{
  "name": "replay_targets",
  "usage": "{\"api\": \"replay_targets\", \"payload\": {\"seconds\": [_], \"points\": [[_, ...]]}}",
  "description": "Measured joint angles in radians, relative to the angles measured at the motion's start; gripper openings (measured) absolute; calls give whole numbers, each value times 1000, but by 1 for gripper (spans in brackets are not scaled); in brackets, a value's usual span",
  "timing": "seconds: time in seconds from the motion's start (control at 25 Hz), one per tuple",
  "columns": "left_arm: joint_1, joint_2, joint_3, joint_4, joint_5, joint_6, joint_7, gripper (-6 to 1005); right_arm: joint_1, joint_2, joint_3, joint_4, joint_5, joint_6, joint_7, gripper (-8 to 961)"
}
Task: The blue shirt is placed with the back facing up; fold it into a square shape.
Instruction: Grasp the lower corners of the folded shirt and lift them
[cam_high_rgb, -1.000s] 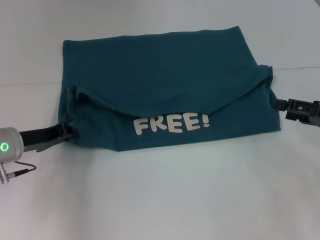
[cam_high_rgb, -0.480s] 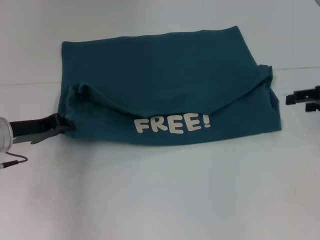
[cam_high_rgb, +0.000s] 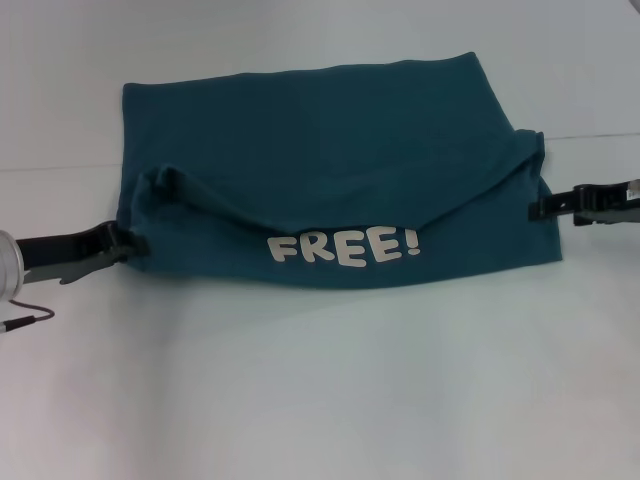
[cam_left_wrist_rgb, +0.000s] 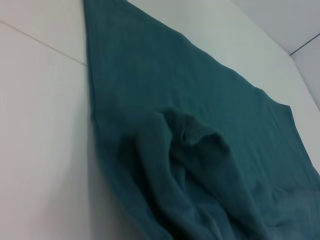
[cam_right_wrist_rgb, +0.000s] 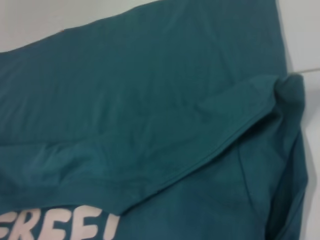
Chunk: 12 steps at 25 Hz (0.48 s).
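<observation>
The blue shirt (cam_high_rgb: 300, 140) lies folded on the white table, its top layer drooping in a curved fold over a lower layer that shows white letters "FREE!" (cam_high_rgb: 343, 248). My left gripper (cam_high_rgb: 135, 245) sits low at the shirt's left edge, touching the bunched corner of the fold. Over at the right edge, just below the other fold corner, is my right gripper (cam_high_rgb: 540, 209). The left wrist view shows the blue shirt (cam_left_wrist_rgb: 200, 125) and its rumpled corner close up. In the right wrist view the blue shirt (cam_right_wrist_rgb: 125, 90) shows its fold edge and part of the letters (cam_right_wrist_rgb: 50, 225).
The white table (cam_high_rgb: 320, 400) spreads out bare in front of the shirt and to both sides. A thin seam line (cam_high_rgb: 60, 167) crosses the table behind the left arm. A cable (cam_high_rgb: 25, 320) hangs from the left wrist.
The right gripper drew back from the shirt's right edge, then came in to it again. The left gripper shifted slightly up along the left edge. The shirt's near left edge has lifted and drawn in.
</observation>
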Motion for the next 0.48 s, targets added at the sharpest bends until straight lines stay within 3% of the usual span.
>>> {"api": "replay_targets", "payload": {"seconds": [0.48], "points": [[-6, -6, -1, 1, 0, -12, 5, 50, -7, 51, -17, 50, -1, 141, -9, 821]]}}
